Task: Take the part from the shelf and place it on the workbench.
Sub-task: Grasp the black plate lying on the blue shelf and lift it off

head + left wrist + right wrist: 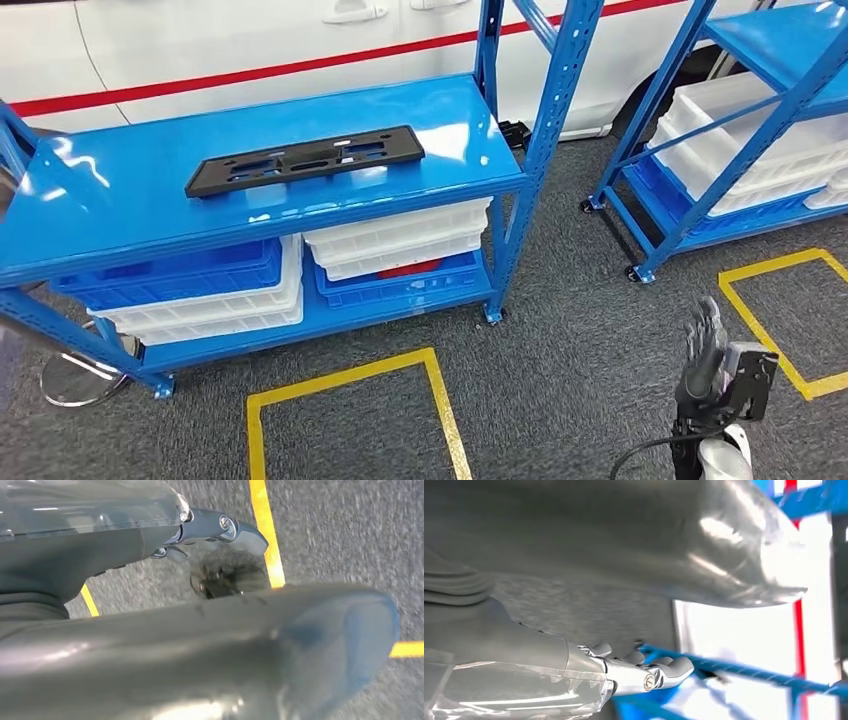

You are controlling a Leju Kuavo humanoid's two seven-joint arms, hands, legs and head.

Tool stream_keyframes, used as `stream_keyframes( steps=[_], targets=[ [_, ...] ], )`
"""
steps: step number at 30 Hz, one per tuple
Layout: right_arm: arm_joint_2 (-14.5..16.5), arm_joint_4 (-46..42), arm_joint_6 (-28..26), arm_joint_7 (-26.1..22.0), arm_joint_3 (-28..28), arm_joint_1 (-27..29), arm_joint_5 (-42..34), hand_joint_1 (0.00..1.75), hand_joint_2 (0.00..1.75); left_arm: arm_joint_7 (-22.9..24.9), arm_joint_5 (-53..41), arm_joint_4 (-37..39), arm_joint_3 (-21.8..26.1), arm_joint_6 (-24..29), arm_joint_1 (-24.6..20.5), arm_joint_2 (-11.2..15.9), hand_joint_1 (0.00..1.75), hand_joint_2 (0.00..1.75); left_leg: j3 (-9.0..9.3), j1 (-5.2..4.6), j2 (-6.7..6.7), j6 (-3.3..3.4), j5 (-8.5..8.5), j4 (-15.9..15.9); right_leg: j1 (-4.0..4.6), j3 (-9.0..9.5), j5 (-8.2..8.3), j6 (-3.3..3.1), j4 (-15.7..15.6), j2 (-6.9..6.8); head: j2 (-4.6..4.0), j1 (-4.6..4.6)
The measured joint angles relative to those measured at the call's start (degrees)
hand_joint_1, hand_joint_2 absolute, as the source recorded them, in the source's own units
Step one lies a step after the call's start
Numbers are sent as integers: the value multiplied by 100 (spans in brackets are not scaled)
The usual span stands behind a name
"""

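We read no brand, label or writing anywhere. Black part (305, 159), flat slotted plate, lies on top level of blue shelf (120, 215), long axis left-right, right end angled slightly far. White and blue bins (395, 238) stacked on lower level. White car with red stripe (250, 72) beyond shelf. We see right hand (705, 345) low at near right over grey carpet, fingers spread, holding nothing. Left hand (220, 530) over yellow floor tape (265, 530), fingers apart, nothing held.
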Motion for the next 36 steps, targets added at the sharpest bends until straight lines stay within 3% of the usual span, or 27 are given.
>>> stream_keyframes(
  steps=[4, 6, 8, 9, 10, 11, 13, 14, 15, 19, 21, 23, 24, 25, 26, 28, 30, 34, 36],
  targets=[
    [-46, -819, -128, -76, 388, 26, 267, 0, 0, 19, -56, 7, 65, -22, -1, -33, 0, 0, 49, 18, -114, 24, 73, -178, -23, -33, -70, 120, 69, -68, 0, 2],
    [-93, -1220, -197, -105, 582, 26, 408, 0, 0, 26, -85, 10, 109, -31, -3, -52, 0, 0, 78, 48, -170, 46, 120, -241, -46, -231, -358, 179, 530, -32, 0, 9],
    [-132, -1600, -266, -134, 773, 29, 553, 0, 0, 31, -109, 19, 155, -38, -6, -65, 0, 0, 73, 52, -235, 54, 126, -243, -78, -568, -659, 224, 1214, -14, 0, 13],
    [-149, -1785, -297, -149, 873, 32, 625, 0, 0, 33, -117, 26, 178, -43, -5, -73, 0, 0, 74, 54, -272, 51, 124, -239, -96, -674, -686, 244, 1410, -13, 0, 13],
    [-169, -1975, -329, -161, 977, 31, 698, 0, 0, 36, -124, 32, 199, -47, -4, -84, 0, 0, 77, 59, -299, 44, 119, -231, -112, -686, -596, 261, 1402, -13, 0, 12],
    [-193, -2160, -358, -170, 1077, 26, 767, 0, 0, 38, -130, 38, 222, -53, -4, -96, 0, 0, 82, 68, -326, 32, 109, -217, -127, -596, -413, 272, 1188, -13, 0, 13],
    [-247, -2521, -414, -179, 1284, -9, 903, 0, 0, 44, -148, 43, 274, -62, -2, -121, 0, 0, 83, 78, -366, -14, 70, -171, -137, -279, -24, 277, 486, -6, 0, 15],
    [-271, -2699, -439, -181, 1397, -38, 971, 0, 0, 49, -159, 44, 301, -67, 1, -131, 0, 0, 69, 76, -383, -44, 52, -142, -129, -160, 70, 257, 215, 5, 0, 15],
    [-294, -2875, -464, -185, 1514, -62, 1038, 0, 0, 54, -172, 45, 328, -73, 2, -138, 0, 0, 52, 70, -392, -75, 41, -123, -116, -104, 98, 231, 59, 17, 0, 14],
    [-385, -3559, -552, -198, 1984, -135, 1292, 0, 0, 69, -192, 51, 459, -120, 3, -156, 0, 0, 10, 73, -369, -193, -38, -51, -120, -90, 88, 87, -33, 31, 0, 10],
    [-427, -3869, -592, -203, 2214, -171, 1397, 0, 0, 71, -194, 54, 524, -151, -3, -163, 0, 0, -180, 92, -320, -244, -319, 398, -133, -73, 94, 25, -59, 11, 0, 5],
    [-466, -4125, -625, -212, 2447, -186, 1496, 0, 0, 77, -195, 57, 586, -180, -3, -178, 0, 0, -533, 111, -294, -281, -666, 1168, -125, -73, 87, 0, -58, -5, 0, 3],
    [-478, -4224, -638, -219, 2554, -187, 1542, 0, 0, 81, -201, 59, 613, -187, 2, -185, 0, 0, -665, 117, -290, -292, -738, 1443, -121, -71, 86, -3, -57, -10, 0, 3],
    [-485, -4312, -650, -228, 2655, -187, 1582, 0, 0, 85, -209, 63, 635, -191, 7, -193, 0, 0, -704, 120, -286, -295, -699, 1517, -120, -68, 83, -4, -57, -12, 0, 3],
    [-490, -4382, -661, -237, 2736, -188, 1612, 0, 0, 86, -219, 66, 654, -192, 10, -198, 0, 0, -632, 122, -281, -290, -553, 1354, -120, -60, 81, -2, -56, -11, 0, 2],
    [-498, -4505, -682, -256, 2857, -186, 1654, 0, 0, 85, -234, 71, 689, -190, 9, -202, 0, 0, -263, 121, -266, -255, -155, 576, -116, -33, 69, 15, -55, -9, 0, 3],
    [-513, -4601, -697, -276, 2924, -179, 1670, 0, 0, 79, -245, 70, 710, -186, 3, -202, 0, 0, 16, 100, -257, -216, 17, -20, -100, -24, 57, 60, -48, -6, 0, 6],
    [-551, -4725, -705, -342, 2998, -156, 1644, 0, 0, 51, -253, 70, 724, -189, 21, -202, 0, 0, 89, 102, -254, -111, 45, -196, -94, -32, 39, 186, -39, -4, 1, 11],
    [-574, -4760, -707, -366, 3012, -155, 1634, 0, 0, 40, -253, 70, 726, -190, 16, -202, 0, 0, 123, 127, -247, -44, 77, -255, -102, -194, -182, 228, 320, 4, 1, 17]
  ],
)
